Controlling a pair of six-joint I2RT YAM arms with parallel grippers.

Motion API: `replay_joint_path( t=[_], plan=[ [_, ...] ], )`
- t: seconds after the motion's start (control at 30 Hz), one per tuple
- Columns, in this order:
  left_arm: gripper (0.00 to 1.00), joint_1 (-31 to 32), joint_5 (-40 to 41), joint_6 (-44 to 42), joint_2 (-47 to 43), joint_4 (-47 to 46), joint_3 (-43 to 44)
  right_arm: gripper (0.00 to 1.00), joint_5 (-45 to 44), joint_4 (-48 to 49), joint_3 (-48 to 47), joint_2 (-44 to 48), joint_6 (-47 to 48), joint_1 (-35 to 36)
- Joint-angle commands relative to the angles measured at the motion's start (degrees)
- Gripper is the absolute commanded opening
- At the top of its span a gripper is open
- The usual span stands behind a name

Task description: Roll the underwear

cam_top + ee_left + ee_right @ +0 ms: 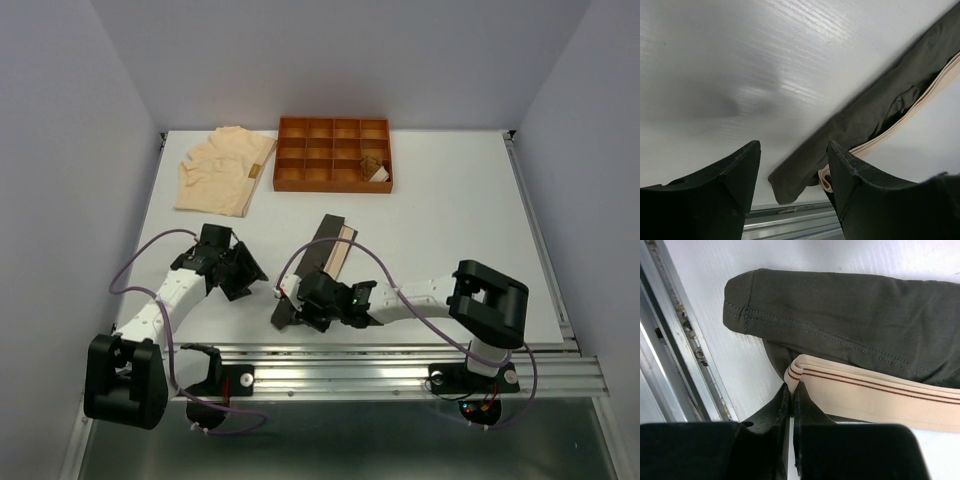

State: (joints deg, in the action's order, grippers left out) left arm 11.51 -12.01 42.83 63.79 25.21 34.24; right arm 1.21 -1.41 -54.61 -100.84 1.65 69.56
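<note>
You are looking at the dark grey underwear [330, 245] lying as a long folded strip on the table [450, 230], running slantwise from the middle down toward the near edge, with its cream waistband [870, 390] showing along one side. Your right gripper [791, 390] is sitting at the strip's near end. Its fingers are pressing together with only a thin slit between them, tips touching the end of the waistband – whether any fabric is caught in that slit you cannot tell. Your left gripper [792, 170] is hovering just beside the strip on its left, fingers [737, 175] spreading wide and holding nothing. The pale peach underwear [222, 170] is lying loose at the far left, next to the tray [335, 187] – a rolled rust-brown underwear [373, 167] is sitting in one of its right-hand compartments.
</note>
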Motion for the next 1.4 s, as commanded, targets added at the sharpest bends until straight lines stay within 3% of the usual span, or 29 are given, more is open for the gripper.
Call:
replay_joint_path(
  t=[0.0,0.27,0.73,1.37],
  plan=[
    [0.66,-0.3,-0.6,-2.7,-1.4,0.0,3.6,0.03,11.5,0.0,1.7,1.1,-1.1,-2.3],
    [0.66,-0.3,-1.3,-4.5,-3.4,-1.0,5.4,0.01,24.5,3.6,1.8,1.7,-8.6,-9.5],
    [0.66,-0.3,-4.7,-7.2,1.3,-3.2,6.2,0.01,43.7,12.1,3.1,0.7,-22.2,-20.0],
    [0.64,-0.3,-10.5,-9.9,8.6,-6.9,4.7,0.01,46.8,18.5,5.7,-4.5,-35.0,-29.7]
  ],
)
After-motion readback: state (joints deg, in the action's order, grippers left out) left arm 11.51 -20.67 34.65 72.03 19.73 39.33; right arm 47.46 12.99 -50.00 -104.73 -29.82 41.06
